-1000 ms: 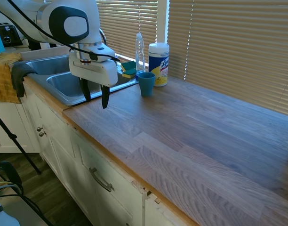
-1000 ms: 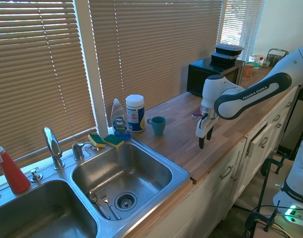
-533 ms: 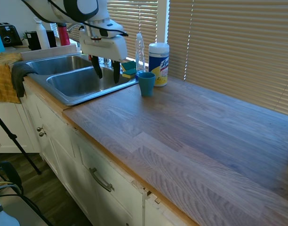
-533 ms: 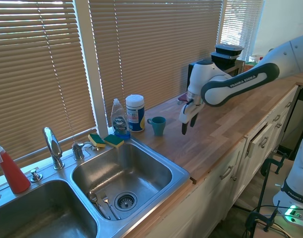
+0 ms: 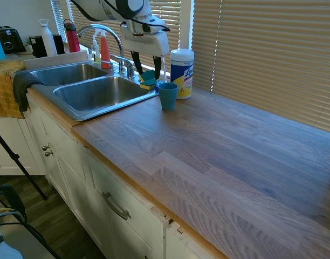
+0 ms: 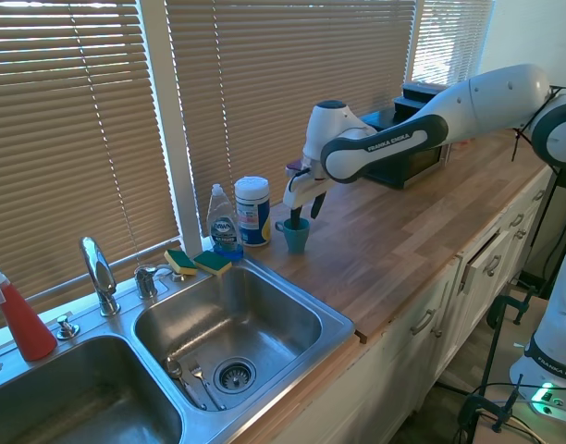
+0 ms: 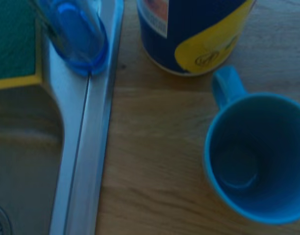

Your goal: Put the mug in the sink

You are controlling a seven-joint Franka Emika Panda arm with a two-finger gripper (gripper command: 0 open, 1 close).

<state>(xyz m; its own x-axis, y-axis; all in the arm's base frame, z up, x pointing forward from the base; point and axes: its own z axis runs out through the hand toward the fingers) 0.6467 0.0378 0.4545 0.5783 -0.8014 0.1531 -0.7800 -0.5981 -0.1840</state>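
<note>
The teal-blue mug (image 5: 167,96) stands upright and empty on the wooden counter, just past the sink's right rim; it also shows in the second exterior view (image 6: 296,235) and the wrist view (image 7: 258,156), handle toward the canister. My gripper (image 5: 147,69) hangs open a little above the mug, offset toward the sink and the sponges, holding nothing. From the other side the gripper (image 6: 306,212) has one fingertip close over the mug's rim. The stainless double-basin sink (image 5: 73,110) lies left of the mug, its near basin (image 6: 306,347) holding a few utensils by the drain.
A white wipes canister (image 5: 181,73) and a slim clear bottle (image 5: 160,59) stand right behind the mug. Sponges (image 6: 198,263) lie on the sink's back rim beside the faucet (image 6: 98,273). A red spray bottle (image 6: 19,319) stands farther along. Blinds close off the back.
The arm has swung from the counter's front edge across toward the window and now hovers beside the mug. The fingers stayed open; the mug has not moved.
</note>
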